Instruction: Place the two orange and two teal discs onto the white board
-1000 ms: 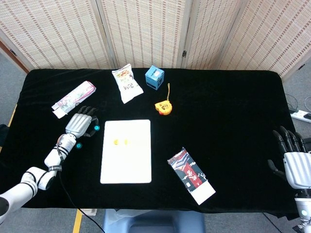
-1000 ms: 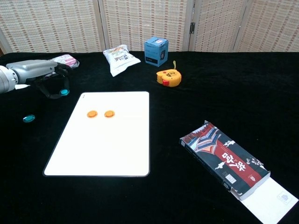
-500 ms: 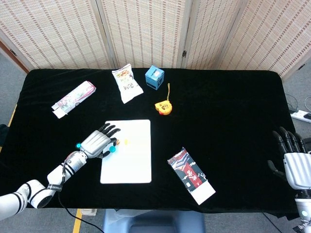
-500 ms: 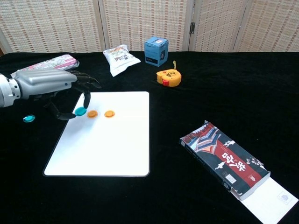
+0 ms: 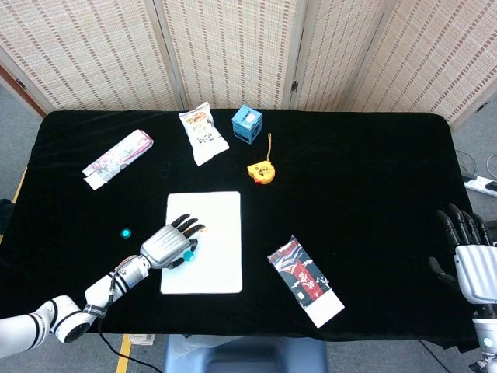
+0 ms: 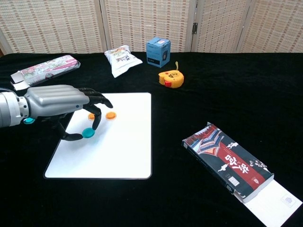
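We see the left hand (image 6: 61, 106) pinching a flat teal disc (image 6: 88, 133) over the smooth white board (image 6: 113, 146); the right hand (image 5: 470, 256) rests spread, empty.

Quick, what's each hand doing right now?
Left hand: pinching a teal disc over the white board.
Right hand: open, holding nothing.

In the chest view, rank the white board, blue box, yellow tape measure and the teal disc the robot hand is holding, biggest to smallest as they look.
1. White board
2. Blue box
3. Yellow tape measure, looks only slightly smaller than the box, which sits farther back
4. Teal disc
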Tool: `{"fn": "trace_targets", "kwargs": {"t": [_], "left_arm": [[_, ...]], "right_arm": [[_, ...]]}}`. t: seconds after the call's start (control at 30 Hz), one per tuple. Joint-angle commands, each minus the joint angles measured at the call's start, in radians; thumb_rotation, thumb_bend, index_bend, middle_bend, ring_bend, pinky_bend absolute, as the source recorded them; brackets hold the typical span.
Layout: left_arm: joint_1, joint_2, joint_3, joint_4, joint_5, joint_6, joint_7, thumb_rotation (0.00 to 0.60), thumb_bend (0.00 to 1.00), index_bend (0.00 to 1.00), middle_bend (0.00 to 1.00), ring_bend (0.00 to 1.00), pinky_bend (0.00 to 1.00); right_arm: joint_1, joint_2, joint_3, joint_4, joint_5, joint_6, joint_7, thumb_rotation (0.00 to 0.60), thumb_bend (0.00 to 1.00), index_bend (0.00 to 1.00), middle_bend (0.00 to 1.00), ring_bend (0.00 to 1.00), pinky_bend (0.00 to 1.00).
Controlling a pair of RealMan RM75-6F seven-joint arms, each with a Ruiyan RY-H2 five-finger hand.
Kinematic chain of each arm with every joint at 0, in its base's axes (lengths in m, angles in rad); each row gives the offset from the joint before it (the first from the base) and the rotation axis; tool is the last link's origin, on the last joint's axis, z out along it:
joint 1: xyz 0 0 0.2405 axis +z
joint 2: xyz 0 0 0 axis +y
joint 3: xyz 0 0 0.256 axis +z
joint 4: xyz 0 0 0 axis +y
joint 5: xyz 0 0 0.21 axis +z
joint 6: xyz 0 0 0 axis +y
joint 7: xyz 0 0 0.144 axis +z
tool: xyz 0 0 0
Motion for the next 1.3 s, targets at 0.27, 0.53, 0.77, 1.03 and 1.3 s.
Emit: {"fn": "trace_targets", "kwargs": {"t": [0.27,0.53,0.77,1.03,1.3], "left_arm": [[-0.008,-0.025,-0.006,0.024,-0.022,-0.018,0.013,0.6,0.42,0.48,0.13,0.0,0.0],[-0.008,-0.019,0.0,0.014,-0.032,-0.028,0.03,0.6,0.42,0.35,0.11,0.0,0.0],[0.03,0.027,-0.011,0.006,-0.066,0.02,0.0,0.6,0.42,0.36,0.1,0.0,0.0],[0.106,0.042,-0.014,0.122,-0.144,0.05,-0.101,0.6,0.42,0.41,0.1,0.0,0.0],[0.16,-0.008,-0.002,0.264,-0.171,0.048,-0.176,0.6,0.42,0.42,0.1,0.0,0.0]], "right_arm": [[-0.002,0.002,0.0,-0.003,0.003,0.001,-0.003,0.6,0.36,0.0,0.0,0.0,0.0],[-0.003,0.003,0.0,-0.003,0.005,0.002,-0.003,0.6,0.36,0.0,0.0,0.0,0.0],[-0.002,0.005,0.002,-0.004,0.001,0.004,-0.001,0.6,0.36,0.0,0.0,0.0,0.0],[0.004,-0.003,0.001,0.004,-0.008,-0.001,0.008,0.6,0.36,0.0,0.0,0.0,0.0],[0.013,-0.006,0.002,0.008,-0.018,-0.006,0.011,0.6,0.36,0.0,0.0,0.0,0.0]]}}
